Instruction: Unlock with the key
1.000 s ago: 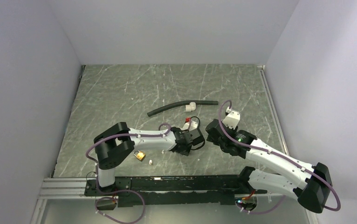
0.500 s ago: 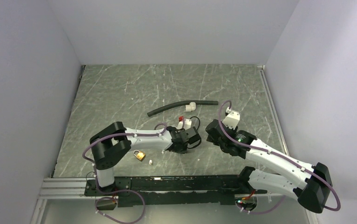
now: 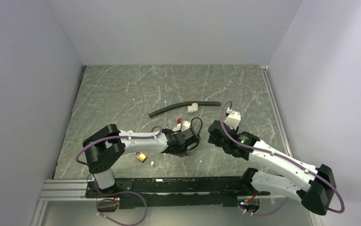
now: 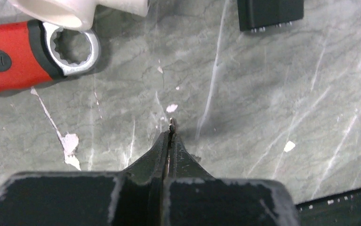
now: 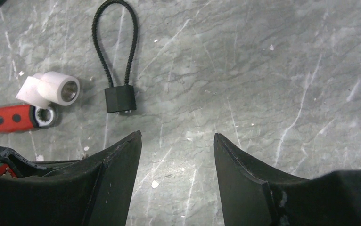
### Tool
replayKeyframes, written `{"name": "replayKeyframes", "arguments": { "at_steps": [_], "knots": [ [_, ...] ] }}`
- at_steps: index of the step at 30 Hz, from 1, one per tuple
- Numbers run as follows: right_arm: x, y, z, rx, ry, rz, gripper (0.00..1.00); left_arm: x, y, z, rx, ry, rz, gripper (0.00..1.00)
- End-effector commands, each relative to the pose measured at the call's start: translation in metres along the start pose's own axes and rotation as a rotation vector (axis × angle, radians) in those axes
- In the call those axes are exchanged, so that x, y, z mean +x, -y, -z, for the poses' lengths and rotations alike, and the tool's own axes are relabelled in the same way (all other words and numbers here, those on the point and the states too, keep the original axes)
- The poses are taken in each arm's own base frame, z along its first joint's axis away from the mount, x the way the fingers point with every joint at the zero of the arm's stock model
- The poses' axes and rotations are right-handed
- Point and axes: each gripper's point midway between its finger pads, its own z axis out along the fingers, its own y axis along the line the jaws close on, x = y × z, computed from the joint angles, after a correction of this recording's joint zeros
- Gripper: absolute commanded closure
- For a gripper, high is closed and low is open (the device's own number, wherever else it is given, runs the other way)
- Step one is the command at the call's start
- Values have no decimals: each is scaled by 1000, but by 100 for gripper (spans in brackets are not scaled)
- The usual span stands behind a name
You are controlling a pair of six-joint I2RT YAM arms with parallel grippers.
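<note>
My left gripper (image 4: 171,135) is shut on the key (image 4: 172,125), a thin silvery sliver that sticks out past the fingertips just above the table. In the top view this gripper (image 3: 185,137) sits mid-table. The brass padlock (image 3: 141,157) lies to its near left, beside the left arm's base and apart from the gripper. My right gripper (image 5: 177,136) is open and empty above bare table. In the top view it (image 3: 215,134) is to the right of the left gripper.
A red-handled wrench (image 4: 28,52) and a white pipe fitting (image 5: 51,89) lie just beyond the left gripper. A black cable lock (image 5: 120,99) lies between the grippers. A black hose (image 3: 183,106) lies farther back. A small white scrap (image 3: 152,164) lies near the padlock.
My left gripper has closed on the key, staying almost in place. The right arm has not moved.
</note>
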Motion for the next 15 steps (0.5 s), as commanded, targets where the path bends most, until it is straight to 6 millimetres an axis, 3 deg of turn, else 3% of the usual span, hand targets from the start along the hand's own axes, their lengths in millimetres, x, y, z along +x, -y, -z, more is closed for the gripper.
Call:
{"name": "replayKeyframes", "arguments": {
  "at_steps": [1,7,15],
  "knots": [
    [-10,-18,7,-104,23,-12,39,-13,11,33,97,32,-33,100],
    [-11,-27,9,-155,22,-19,39,-32,20,65,204,105,-41,100],
    [1,-51,10,-296,-17,28,41,-44,14,79,240,175,-36,100]
  ]
}}
